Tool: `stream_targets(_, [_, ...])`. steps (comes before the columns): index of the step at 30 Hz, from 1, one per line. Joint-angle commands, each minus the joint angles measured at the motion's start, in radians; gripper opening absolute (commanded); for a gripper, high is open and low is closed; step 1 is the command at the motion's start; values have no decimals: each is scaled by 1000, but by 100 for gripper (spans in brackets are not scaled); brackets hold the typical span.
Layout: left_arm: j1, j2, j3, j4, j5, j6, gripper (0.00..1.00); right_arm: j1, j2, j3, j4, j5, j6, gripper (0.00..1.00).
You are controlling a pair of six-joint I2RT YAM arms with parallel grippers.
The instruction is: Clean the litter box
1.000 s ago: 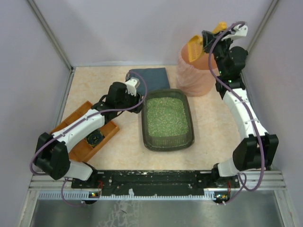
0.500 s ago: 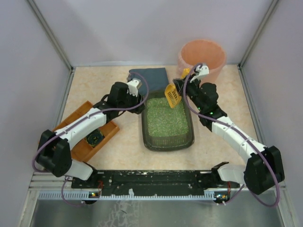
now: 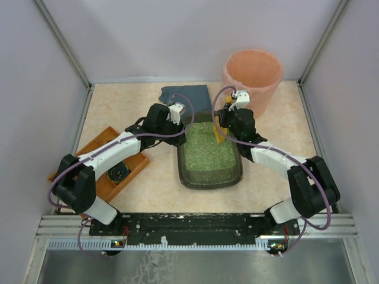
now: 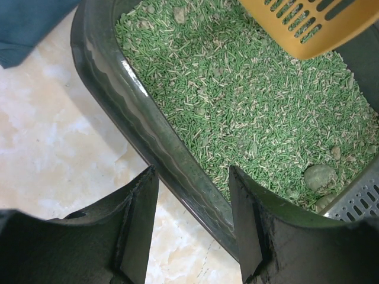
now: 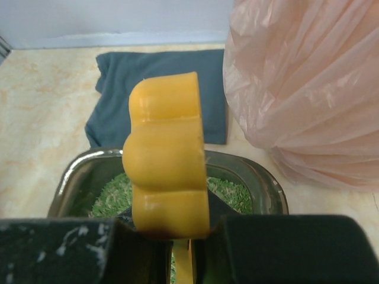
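The dark grey-green litter box (image 3: 237,176) holds green granular litter (image 3: 207,148) at the table's middle. My left gripper (image 3: 181,122) is open at the box's far left corner; in the left wrist view (image 4: 192,198) its jaws straddle the box's rim (image 4: 148,118), one finger outside and one inside. My right gripper (image 3: 225,126) is shut on the handle of a yellow slotted scoop (image 5: 169,160), whose blade (image 4: 308,23) hangs over the litter at the far right end. A grey clump (image 4: 320,176) lies in the litter.
The tall peach bin (image 3: 251,71) stands just behind the box on the right and fills the right of the right wrist view (image 5: 308,89). A blue cloth (image 3: 186,94) lies behind the box. An orange-brown wooden tray (image 3: 135,158) sits at the left.
My right arm has swung the scoop from above the peach bin down to the far right end of the litter box. My left gripper has shifted slightly right at the rim.
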Motion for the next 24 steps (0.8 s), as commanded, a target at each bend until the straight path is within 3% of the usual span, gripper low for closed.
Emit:
stream_targets(1, [-14, 21, 47, -37, 5, 25, 57, 15, 50, -32, 222, 30, -18, 0])
stream_targets(10, [-16, 48, 62, -57, -10, 25, 57, 20, 77, -158, 371, 10, 117, 0])
stream_targets(24, [-15, 142, 120, -145, 2, 20, 54, 36, 140, -307, 590, -86, 471, 0])
